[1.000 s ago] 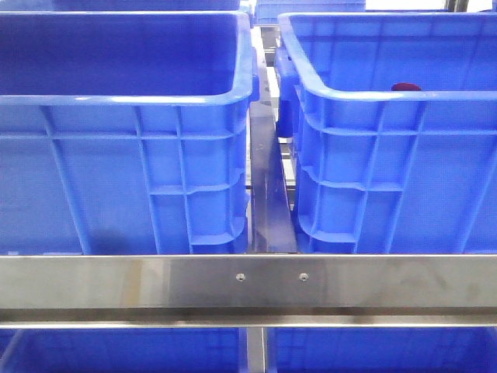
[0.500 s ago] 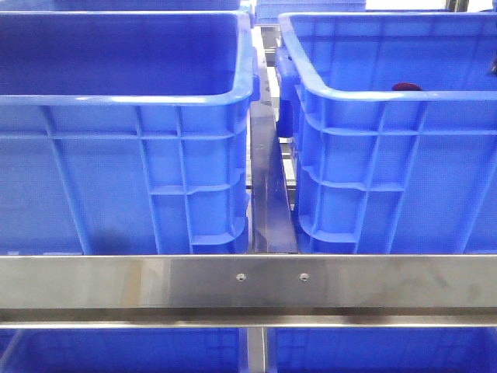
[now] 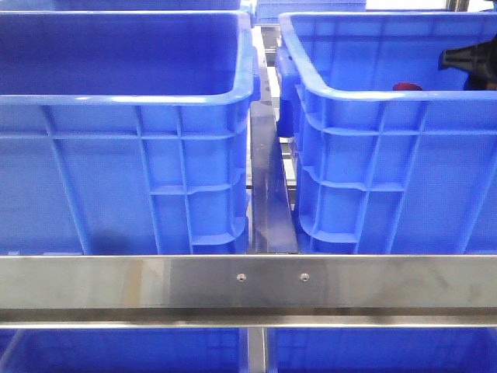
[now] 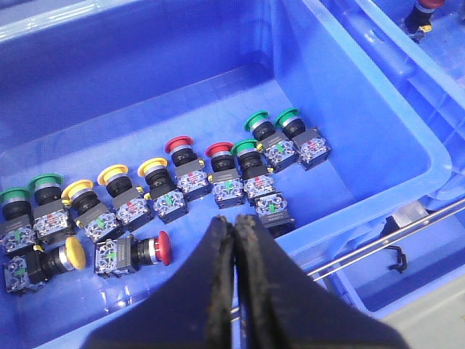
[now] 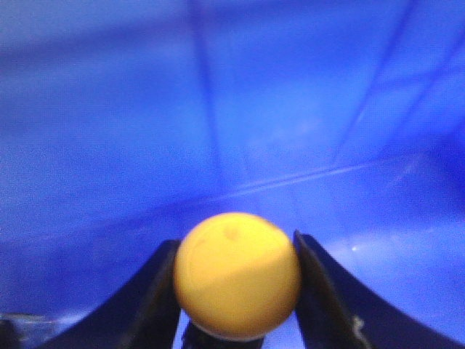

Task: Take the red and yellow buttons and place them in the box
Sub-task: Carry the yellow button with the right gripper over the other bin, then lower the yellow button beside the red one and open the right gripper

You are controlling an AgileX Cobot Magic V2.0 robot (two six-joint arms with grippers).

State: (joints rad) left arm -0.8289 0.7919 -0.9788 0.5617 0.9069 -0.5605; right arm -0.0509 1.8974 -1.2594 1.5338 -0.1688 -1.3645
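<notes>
Front view: low and level, facing the two blue crates' [image 3: 147, 155] side walls. Left wrist view: high up, looking down into one crate. Right wrist view: very close (blurry) inside blue walls [image 5: 218, 109].

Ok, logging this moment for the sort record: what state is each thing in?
left gripper: shut, empty, above the buttons.
right gripper: shut on the yellow button.
red button: in the right crate.
left crate: holds rows of buttons.
</notes>
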